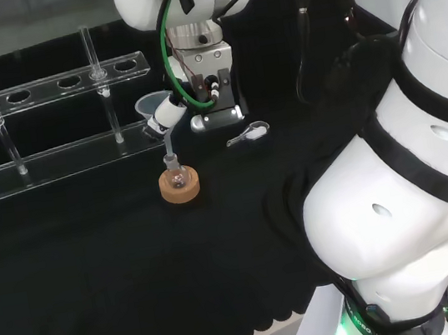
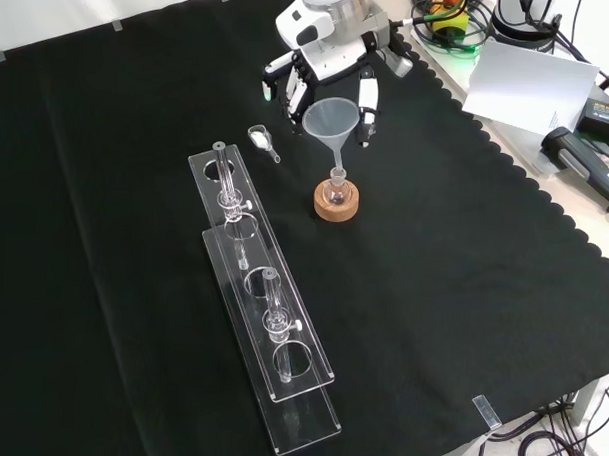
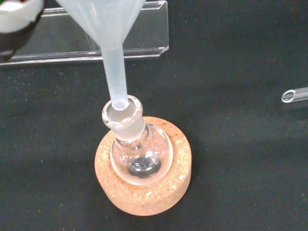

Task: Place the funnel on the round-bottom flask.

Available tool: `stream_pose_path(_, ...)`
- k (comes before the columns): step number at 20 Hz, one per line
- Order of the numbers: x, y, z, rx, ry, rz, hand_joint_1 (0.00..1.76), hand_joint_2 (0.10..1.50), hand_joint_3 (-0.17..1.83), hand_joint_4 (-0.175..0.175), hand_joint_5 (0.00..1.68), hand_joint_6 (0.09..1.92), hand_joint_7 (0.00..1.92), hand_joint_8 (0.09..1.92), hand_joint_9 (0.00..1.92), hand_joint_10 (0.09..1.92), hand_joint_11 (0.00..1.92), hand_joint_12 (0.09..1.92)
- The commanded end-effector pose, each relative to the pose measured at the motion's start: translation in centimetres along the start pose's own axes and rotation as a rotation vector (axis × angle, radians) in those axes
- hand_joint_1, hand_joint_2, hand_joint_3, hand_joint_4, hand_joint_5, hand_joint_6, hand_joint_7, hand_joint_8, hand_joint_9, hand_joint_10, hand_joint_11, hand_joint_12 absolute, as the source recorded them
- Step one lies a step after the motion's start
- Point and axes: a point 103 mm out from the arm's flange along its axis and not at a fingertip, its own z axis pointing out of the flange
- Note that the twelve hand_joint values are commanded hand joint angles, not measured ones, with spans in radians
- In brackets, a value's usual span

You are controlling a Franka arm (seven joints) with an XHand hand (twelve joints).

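Over the flask [image 3: 139, 149] mouth, funnel [image 3: 113, 29] stem tip.

Glossy white arm [image 1: 396, 192] links with black seams, a green cable [image 1: 169, 49], and a black-and-white hand [image 2: 325, 64].

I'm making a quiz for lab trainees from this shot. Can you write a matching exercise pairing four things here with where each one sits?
Things:
1. funnel
2. round-bottom flask
3. scoop
4. test tube

Places:
a. lying flat on the cloth
b. standing in the clear rack
c. held in the hand, stem tip at the flask's mouth
d. seated in a cork ring

Pairs: 1-c, 2-d, 3-a, 4-b
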Motion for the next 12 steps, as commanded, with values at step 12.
stream_pose_path(12, 0.1, 0.9, 2.0, 0.006, 0.021, 0.029, 0.78, 0.55, 0.61, 0.114, 1.01, 0.63, 1.31, 0.55, 0.95, 0.26, 0.00, 1.16)
